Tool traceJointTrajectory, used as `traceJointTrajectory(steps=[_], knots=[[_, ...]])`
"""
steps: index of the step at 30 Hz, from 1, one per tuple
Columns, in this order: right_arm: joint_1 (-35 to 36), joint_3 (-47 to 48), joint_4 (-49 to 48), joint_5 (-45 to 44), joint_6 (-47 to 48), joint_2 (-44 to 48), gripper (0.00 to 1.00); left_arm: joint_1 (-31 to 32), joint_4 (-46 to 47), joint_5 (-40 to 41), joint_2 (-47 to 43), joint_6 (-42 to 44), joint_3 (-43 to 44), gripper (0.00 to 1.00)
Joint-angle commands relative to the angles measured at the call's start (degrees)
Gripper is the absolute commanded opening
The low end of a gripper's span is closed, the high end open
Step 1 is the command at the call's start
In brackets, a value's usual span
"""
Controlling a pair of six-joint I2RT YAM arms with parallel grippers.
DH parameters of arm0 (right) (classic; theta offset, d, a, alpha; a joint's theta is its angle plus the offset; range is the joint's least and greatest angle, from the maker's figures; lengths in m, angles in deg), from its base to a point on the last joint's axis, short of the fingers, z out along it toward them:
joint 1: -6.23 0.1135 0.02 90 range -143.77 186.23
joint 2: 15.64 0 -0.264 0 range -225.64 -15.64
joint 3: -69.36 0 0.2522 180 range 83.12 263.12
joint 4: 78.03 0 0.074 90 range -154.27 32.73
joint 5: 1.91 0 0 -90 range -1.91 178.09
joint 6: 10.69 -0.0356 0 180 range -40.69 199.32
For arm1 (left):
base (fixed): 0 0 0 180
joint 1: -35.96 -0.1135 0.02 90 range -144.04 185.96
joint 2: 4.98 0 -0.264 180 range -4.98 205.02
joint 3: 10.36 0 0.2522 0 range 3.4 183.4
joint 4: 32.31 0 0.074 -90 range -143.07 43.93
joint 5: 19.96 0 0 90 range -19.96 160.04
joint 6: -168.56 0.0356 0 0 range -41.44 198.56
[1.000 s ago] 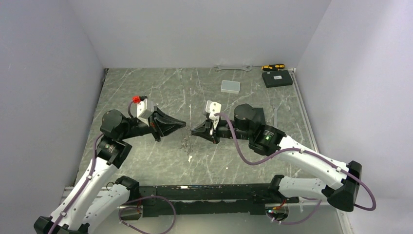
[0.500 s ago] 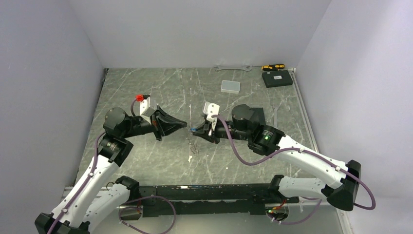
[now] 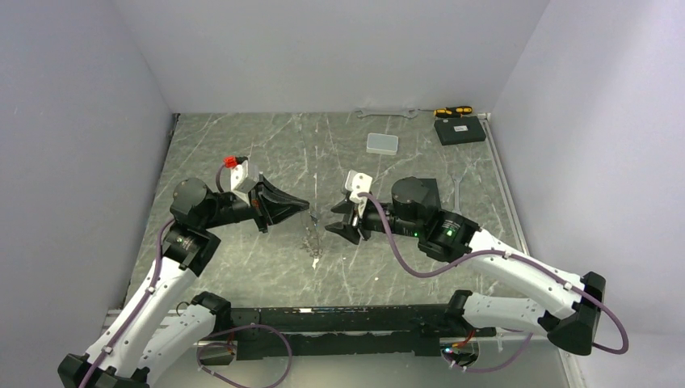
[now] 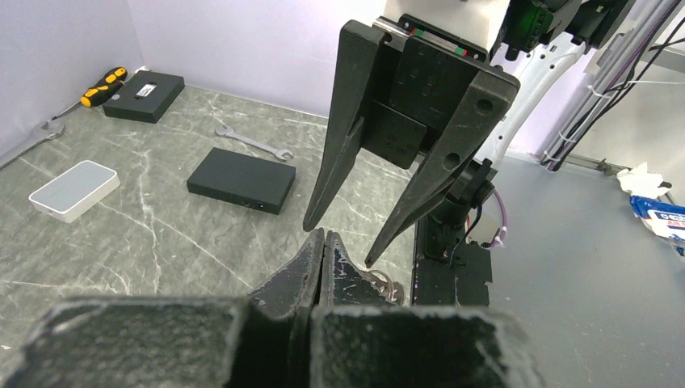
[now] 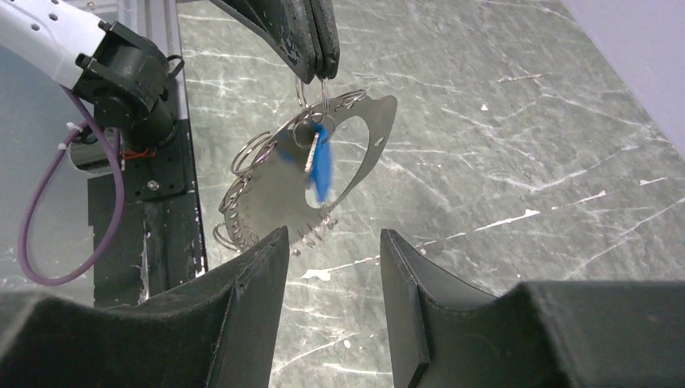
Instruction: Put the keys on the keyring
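Observation:
My left gripper point(image 3: 308, 207) is shut on the top of the keyring point(image 5: 367, 133). The keyring is a flat silvery plate with a cut-out hole hanging below the left fingertips point(image 5: 320, 48), with small wire rings along its edge. The blue-headed key point(image 5: 321, 166) dangles by the plate just under the grip, blurred. A thin silvery piece beside it may be the plain key; I cannot tell. My right gripper point(image 3: 336, 227) is open and empty, a short way right of the ring, its fingers point(image 5: 254, 299) low in its own view. The ring also shows in the top view point(image 3: 312, 236) and the left wrist view point(image 4: 389, 284).
A clear box point(image 3: 382, 144), a black box point(image 3: 460, 130), a screwdriver point(image 3: 452, 111) and a wrench point(image 3: 388, 113) lie at the back right. A second flat black box point(image 4: 242, 178) and a small wrench point(image 4: 250, 141) lie behind my right arm. The black base rail point(image 3: 347, 319) runs along the near edge.
My right gripper has opened, let go of the blue key and drawn back slightly to the right. The blue key now swings on the ring. My left gripper has held still.

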Motion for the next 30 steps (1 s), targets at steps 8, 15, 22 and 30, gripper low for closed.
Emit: traceJointTrajectory(steps=[8, 15, 22, 30], knots=[[0.0, -2.2, -9.5, 3.6, -3.9, 1.4, 0.51, -0.2, 5.2, 0.2, -1.4, -0.6, -0.2, 0.0], [0.0, -3.4, -9.8, 0.7, -2.2, 0.8, 0.52, -0.2, 7.3, -3.2, -1.1, -1.8, -0.2, 0.0], [0.0, -1.9, -11.6, 3.5, -2.4, -1.4, 0.53, -0.2, 8.9, -3.0, -1.2, -3.1, -0.9, 0.0], [0.0, -0.8, -16.1, 6.4, -4.7, -4.0, 0.53, -0.2, 10.1, -2.1, -1.7, -3.7, -1.7, 0.0]])
